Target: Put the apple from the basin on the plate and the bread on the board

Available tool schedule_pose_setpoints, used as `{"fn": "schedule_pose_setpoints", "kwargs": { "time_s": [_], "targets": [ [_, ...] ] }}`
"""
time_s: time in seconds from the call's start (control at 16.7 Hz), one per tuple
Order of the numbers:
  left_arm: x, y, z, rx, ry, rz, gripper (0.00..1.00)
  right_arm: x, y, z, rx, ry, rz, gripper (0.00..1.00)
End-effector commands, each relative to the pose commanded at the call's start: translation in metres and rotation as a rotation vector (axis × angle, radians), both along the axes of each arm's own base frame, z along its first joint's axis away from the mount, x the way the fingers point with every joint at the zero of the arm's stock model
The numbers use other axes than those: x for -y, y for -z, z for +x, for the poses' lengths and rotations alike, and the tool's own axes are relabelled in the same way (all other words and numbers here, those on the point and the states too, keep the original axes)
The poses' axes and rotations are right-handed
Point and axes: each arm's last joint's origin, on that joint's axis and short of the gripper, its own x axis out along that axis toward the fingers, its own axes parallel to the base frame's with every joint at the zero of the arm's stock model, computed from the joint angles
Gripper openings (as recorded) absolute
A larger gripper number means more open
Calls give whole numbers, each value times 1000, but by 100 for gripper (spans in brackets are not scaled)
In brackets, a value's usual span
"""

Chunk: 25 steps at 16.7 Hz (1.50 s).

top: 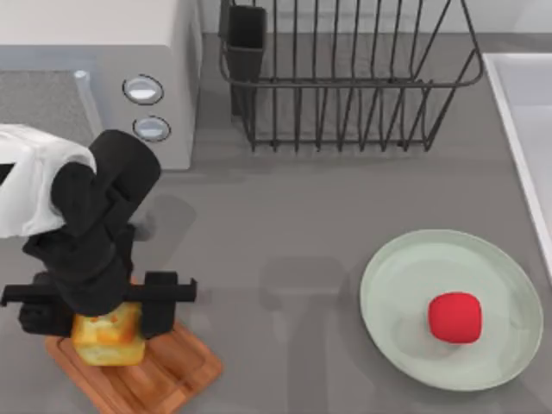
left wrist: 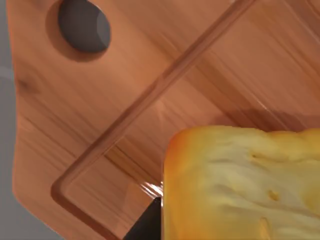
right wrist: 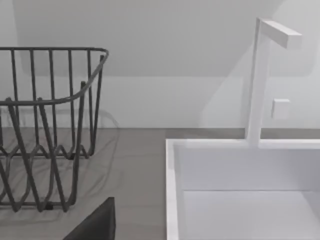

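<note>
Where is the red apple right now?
The apple sits on the plate at the table's right in the top view, near the basin.

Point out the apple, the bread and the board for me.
apple (top: 454,317), top view, middle of its top.
bread (top: 109,335), top view, front face under the left hand.
board (left wrist: 100,107), left wrist view, bare wood beside the groove.

red apple (top: 454,316), mint-green plate (top: 405,267), golden bread (top: 108,338), brown board (top: 168,366)
</note>
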Motion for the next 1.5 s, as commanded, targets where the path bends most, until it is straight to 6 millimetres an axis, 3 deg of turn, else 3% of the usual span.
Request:
{"fn": "schedule_pose_setpoints", "kwargs": {
  "time_s": [0.6,1.2,1.5],
  "targets": [
    [0,0,0,0,0,0,98,0,0,0,0,0,0,100],
    [0,0,0,2,0,-1,100,0,0,0,0,0,0,100],
    [-16,-18,-8,151,-6,-60,100,0,0,0,0,0,0,100]
  ]
}}
